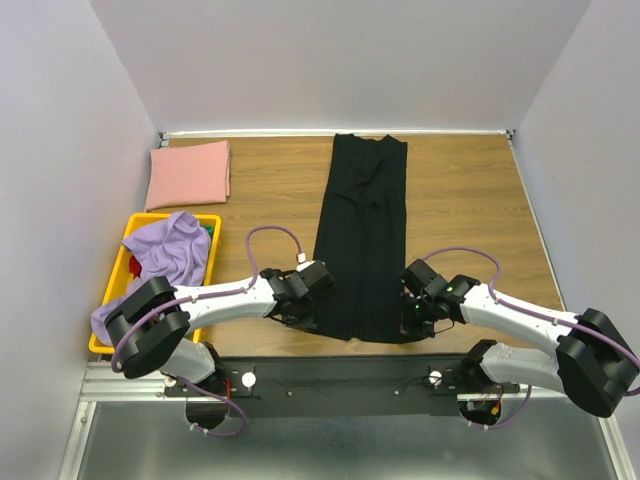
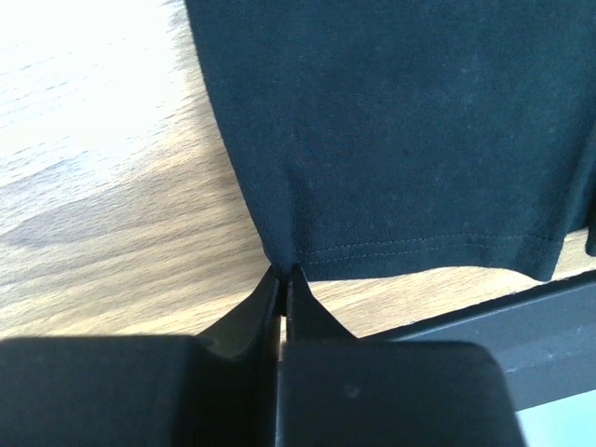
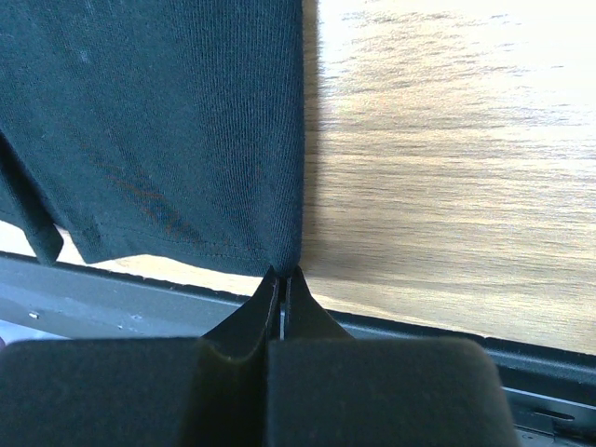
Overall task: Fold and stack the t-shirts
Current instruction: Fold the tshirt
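Observation:
The black t-shirt (image 1: 362,235) lies folded into a long narrow strip down the middle of the table. My left gripper (image 1: 318,322) is shut on its near left hem corner (image 2: 284,263). My right gripper (image 1: 408,325) is shut on its near right hem corner (image 3: 284,264). The pink t-shirt (image 1: 189,172) lies folded at the far left of the table. The lavender t-shirt (image 1: 168,255) is crumpled in the yellow crate (image 1: 120,270) and hangs over its left edge.
The table's near edge with a black rail (image 1: 340,375) runs just under both grippers. Bare wood (image 1: 470,200) lies to the right of the black shirt, and more between it and the pink shirt. White walls close the sides and back.

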Controlling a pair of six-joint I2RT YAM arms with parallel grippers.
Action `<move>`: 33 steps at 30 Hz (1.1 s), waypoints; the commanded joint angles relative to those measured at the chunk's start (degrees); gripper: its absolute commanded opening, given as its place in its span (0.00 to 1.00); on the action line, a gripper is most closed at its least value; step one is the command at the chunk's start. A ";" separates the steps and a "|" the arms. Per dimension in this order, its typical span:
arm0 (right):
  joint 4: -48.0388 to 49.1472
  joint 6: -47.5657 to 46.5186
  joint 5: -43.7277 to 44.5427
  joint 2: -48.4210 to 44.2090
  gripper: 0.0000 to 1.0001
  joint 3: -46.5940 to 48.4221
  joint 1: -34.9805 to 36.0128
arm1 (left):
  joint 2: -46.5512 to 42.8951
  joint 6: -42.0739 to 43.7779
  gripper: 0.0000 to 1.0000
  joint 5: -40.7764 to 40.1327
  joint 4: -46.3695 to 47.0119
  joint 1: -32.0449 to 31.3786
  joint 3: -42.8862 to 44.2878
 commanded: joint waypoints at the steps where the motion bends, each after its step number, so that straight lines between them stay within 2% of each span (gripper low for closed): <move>1: -0.71 -1.60 4.56 -0.01 0.01 -0.35 0.41 | 1.28 -0.20 0.00 -1.17 -0.97 -0.49 -0.16; 8: -4.05 -0.99 1.75 -0.98 0.01 0.09 2.68 | -1.53 -5.99 0.00 0.84 -3.26 -6.55 -2.00; 12: -7.47 4.00 1.57 -4.49 0.01 0.62 7.78 | -4.17 -12.66 0.00 2.70 -4.22 -14.44 -4.03; 16: -10.46 4.29 3.84 -6.17 0.01 3.07 9.28 | -5.67 -14.35 0.00 1.65 -4.58 -15.26 -2.55; 18: -12.31 4.11 7.61 -5.47 0.01 7.89 9.37 | -6.02 -12.51 0.00 -0.63 -4.75 -14.12 -0.61; 22: -15.12 1.14 19.21 -0.91 0.01 17.63 8.59 | -7.25 -7.33 0.00 -4.05 -4.93 -7.01 4.83; 25: -14.95 -2.82 23.17 4.89 0.01 24.51 5.60 | -8.74 -2.23 0.00 -6.87 -3.44 0.89 7.47; 27: -14.78 -5.55 24.33 8.92 0.01 27.15 2.19 | -8.66 1.45 0.00 -8.02 -1.78 5.89 9.59; 33: -9.51 -15.39 23.90 15.36 0.01 33.66 -6.35 | -2.95 8.14 0.00 -8.03 5.61 13.30 13.46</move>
